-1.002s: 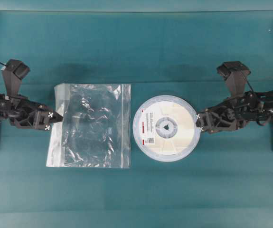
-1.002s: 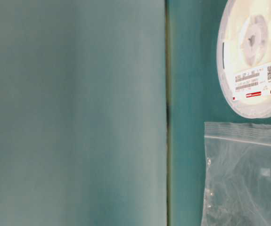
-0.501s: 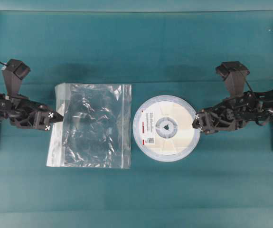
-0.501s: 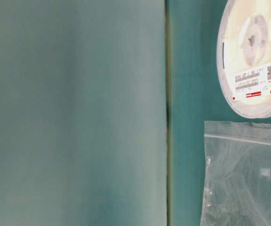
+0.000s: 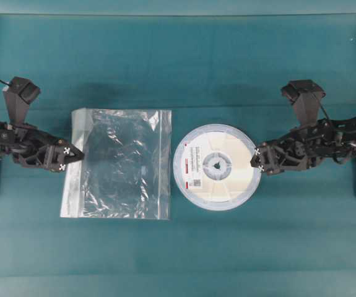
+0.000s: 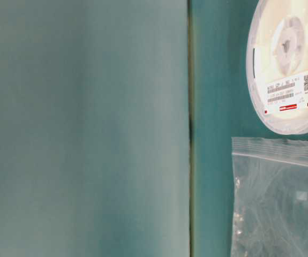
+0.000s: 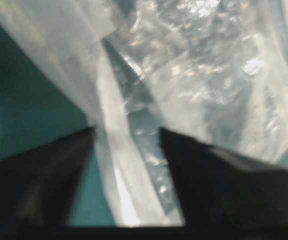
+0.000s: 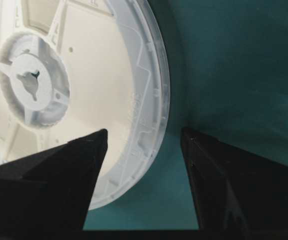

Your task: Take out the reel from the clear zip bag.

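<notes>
Overhead view: reel lay flat on the table, fully outside the clear zip bag beside it — extraction apparently complete. Left gripper at bag's edge and right gripper at reel's rim both stood spread, grasping nothing — presumably releasing.

Table-level view: the reel is cut by the top & right edges, approx. a third gone. The clear zip bag runs off the bottom & right edges.

Label print too small to read, QR code incl.

Left wrist view is blurred: bag fills most of it, cut at the top edge; can't tell if plastic touches the left gripper fingers.

Right wrist view: reel cut at left & top edges; one right gripper finger hides part of its face.
</notes>
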{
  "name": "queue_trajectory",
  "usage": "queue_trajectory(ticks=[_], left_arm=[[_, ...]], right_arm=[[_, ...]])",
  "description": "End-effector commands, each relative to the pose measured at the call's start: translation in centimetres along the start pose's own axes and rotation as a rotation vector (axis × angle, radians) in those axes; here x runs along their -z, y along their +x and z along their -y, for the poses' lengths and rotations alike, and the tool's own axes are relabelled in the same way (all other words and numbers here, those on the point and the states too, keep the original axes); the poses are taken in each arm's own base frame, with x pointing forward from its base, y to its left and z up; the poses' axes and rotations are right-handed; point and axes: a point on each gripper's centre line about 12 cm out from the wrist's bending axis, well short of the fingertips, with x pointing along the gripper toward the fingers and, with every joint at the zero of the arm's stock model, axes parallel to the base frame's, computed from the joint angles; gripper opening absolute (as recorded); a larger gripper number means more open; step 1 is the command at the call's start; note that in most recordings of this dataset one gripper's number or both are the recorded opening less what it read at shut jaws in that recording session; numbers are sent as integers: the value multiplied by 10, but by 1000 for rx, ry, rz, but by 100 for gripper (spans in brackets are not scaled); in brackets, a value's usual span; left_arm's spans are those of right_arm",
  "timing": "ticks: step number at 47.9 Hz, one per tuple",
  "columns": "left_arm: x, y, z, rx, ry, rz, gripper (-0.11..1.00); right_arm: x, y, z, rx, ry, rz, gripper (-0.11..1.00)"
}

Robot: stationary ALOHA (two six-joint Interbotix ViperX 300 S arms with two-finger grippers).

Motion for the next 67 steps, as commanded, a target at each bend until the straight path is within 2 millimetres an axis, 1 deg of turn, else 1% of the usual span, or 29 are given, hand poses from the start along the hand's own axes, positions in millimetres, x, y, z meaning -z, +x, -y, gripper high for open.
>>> queue_trajectory(ticks=[1, 3, 5, 14, 27, 36, 50, 57, 67], left_arm=[[-3, 0, 5, -3, 5, -2, 79], [-3, 0, 4, -12, 5, -7, 88], [-2, 0, 4, -17, 6, -10, 92], [-6, -3, 10, 4, 9, 3, 89], [-10, -19, 18, 22, 65, 14, 89], [-17, -41, 28, 53, 174, 41, 89], [-22, -79, 36, 137, 308, 120, 89], [-24, -92, 40, 179, 366, 165, 89], [-27, -104, 44, 204, 489, 212, 89]], right_arm=[[-2, -2, -8, -25, 6, 10, 77], [-3, -2, -9, -28, 6, 11, 77], [-3, -2, -8, -27, 5, 11, 77], [-4, -6, -15, -45, -17, 15, 77], [-7, -16, -21, -85, -22, 31, 77], [-11, -33, -30, -141, -51, 56, 77], [-16, -69, -44, -195, -195, 97, 77], [-21, -83, -51, -222, -284, 144, 77], [-27, -99, -60, -250, -408, 217, 77]])
